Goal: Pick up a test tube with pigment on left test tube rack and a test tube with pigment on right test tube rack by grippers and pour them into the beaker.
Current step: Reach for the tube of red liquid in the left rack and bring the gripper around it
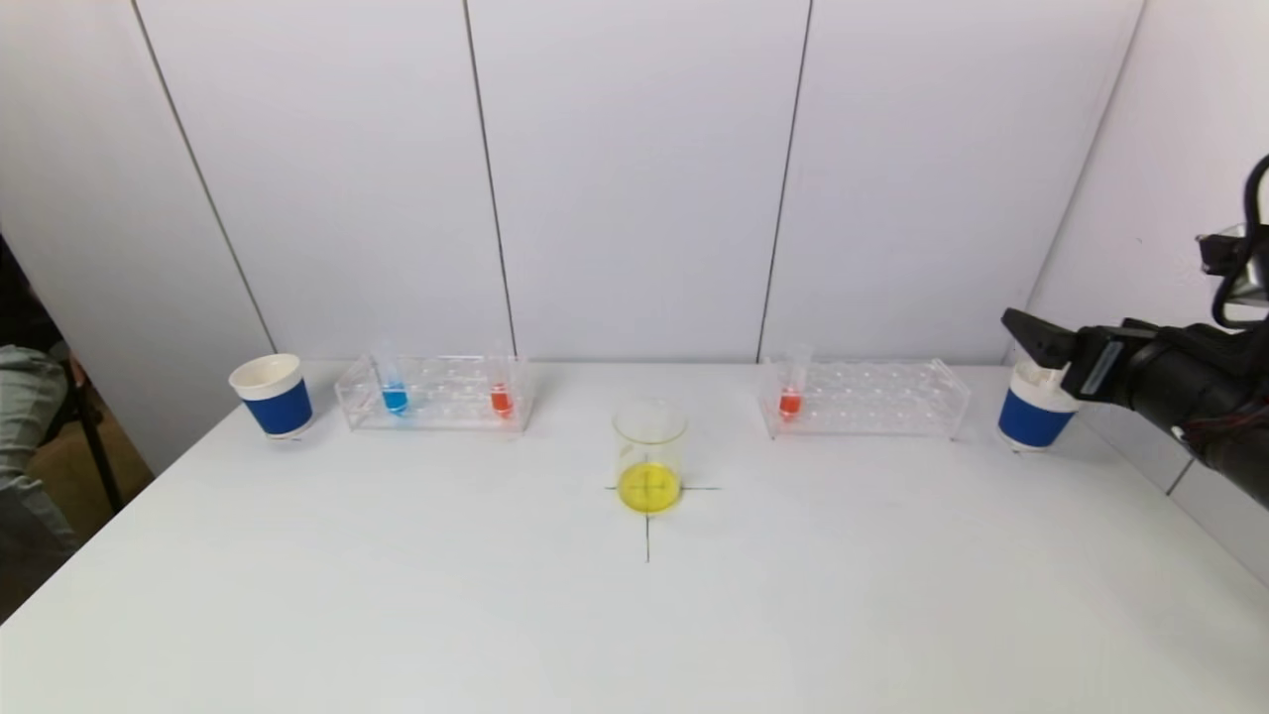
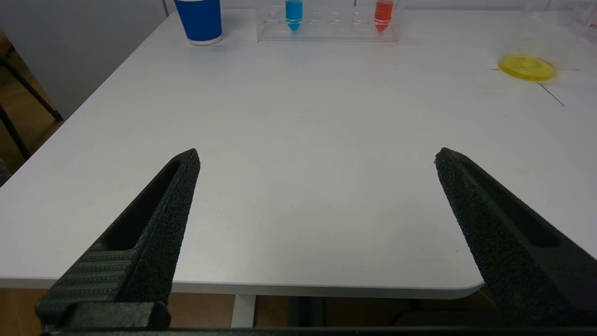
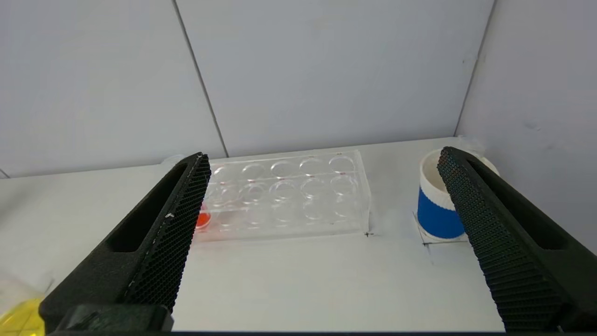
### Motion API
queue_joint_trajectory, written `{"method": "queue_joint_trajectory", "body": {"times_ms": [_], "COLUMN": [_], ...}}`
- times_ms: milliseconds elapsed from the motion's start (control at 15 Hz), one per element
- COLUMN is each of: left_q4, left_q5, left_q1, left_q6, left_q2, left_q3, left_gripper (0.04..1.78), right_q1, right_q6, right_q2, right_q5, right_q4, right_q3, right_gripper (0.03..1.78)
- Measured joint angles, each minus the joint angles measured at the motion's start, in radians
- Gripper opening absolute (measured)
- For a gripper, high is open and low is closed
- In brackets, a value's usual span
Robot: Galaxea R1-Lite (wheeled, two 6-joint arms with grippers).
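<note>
The clear left rack holds a blue-pigment tube and an orange-pigment tube. The clear right rack holds one orange-pigment tube at its left end. The glass beaker stands at centre on a cross mark, with yellow liquid in it. My right gripper hovers at the far right by the right cup, open and empty. My left gripper is open and empty, low over the table's near edge, out of the head view.
A blue-and-white paper cup stands left of the left rack, another right of the right rack. Grey wall panels close the back and right. The white table stretches wide in front of the racks.
</note>
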Motion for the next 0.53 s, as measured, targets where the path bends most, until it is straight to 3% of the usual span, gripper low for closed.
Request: {"method": "queue_joint_trajectory", "body": {"times_ms": [533], "left_q4": [0.0], "left_q5": [0.0], "left_q1": [0.001], "left_q6": [0.0], "left_q2": [0.0], "left_q3": [0.0], "left_gripper": [1.76], "right_q1": [0.01], "right_q6": [-0.01], "right_q2": [-0.549], "right_q5": [-0.013], "right_q4": [0.06], "right_q3": [0.373], "right_gripper": [1.77]}}
